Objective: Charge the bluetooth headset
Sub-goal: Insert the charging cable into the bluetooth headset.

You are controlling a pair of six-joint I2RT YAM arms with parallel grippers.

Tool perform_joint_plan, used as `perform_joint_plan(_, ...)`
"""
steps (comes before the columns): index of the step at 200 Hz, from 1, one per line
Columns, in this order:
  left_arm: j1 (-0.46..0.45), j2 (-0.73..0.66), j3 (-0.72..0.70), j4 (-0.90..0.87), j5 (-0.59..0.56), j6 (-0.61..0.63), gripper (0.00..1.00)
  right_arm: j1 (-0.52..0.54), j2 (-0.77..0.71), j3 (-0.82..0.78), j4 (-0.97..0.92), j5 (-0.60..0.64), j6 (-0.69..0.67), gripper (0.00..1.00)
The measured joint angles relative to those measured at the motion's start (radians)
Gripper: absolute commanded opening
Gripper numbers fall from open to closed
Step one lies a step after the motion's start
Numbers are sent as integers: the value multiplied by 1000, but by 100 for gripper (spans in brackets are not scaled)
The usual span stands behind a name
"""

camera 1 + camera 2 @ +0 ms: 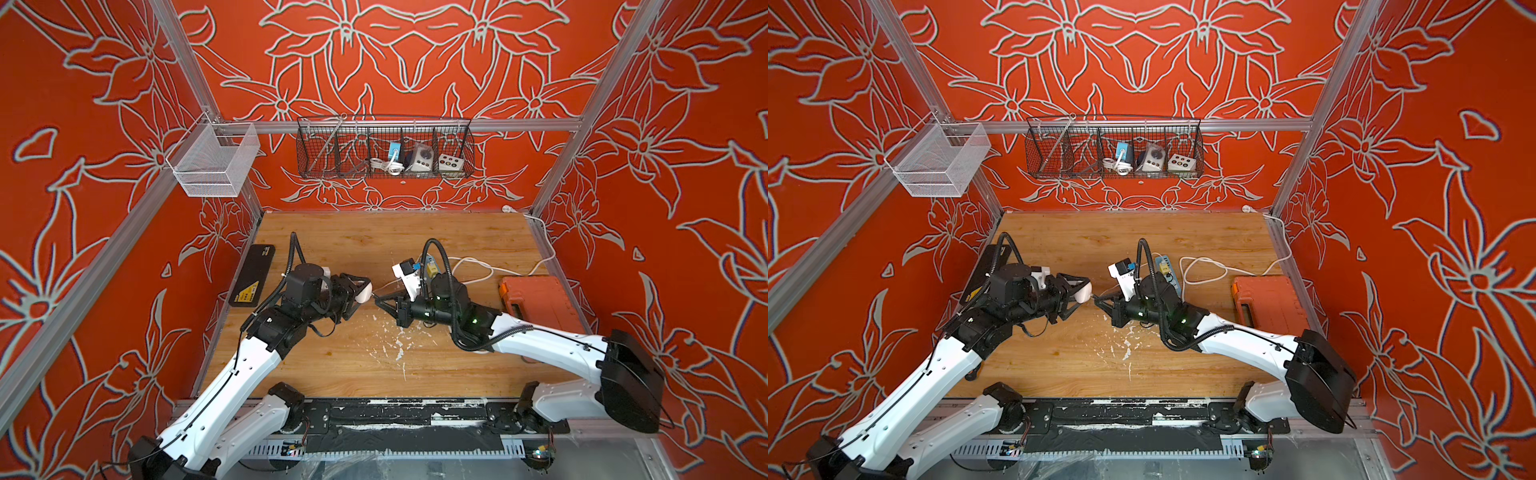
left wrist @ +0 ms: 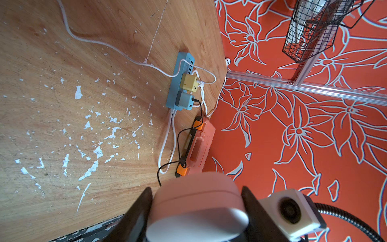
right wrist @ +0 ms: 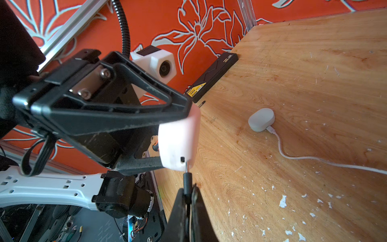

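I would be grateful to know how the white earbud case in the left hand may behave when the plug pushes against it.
The case looks smooth and rounded, so it may slip or twist in the left hand. It seems small and hard-shelled, so probably light and stiff against the plug.

Both top views look down over the whole table (image 1: 374, 241); close wrist views apparently face each other.

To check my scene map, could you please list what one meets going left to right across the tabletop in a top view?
In order: black flat box, left pincer gripping the white headset case, right pincer pinching the black cable plug, blue power strip, orange tool case.
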Motion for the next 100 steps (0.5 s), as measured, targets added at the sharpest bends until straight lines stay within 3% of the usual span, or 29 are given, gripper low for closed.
perform_joint_plan(100, 0, 0, -5, -1, -3, 5, 47, 0, -6, -4, 3, 0, 0, 0)
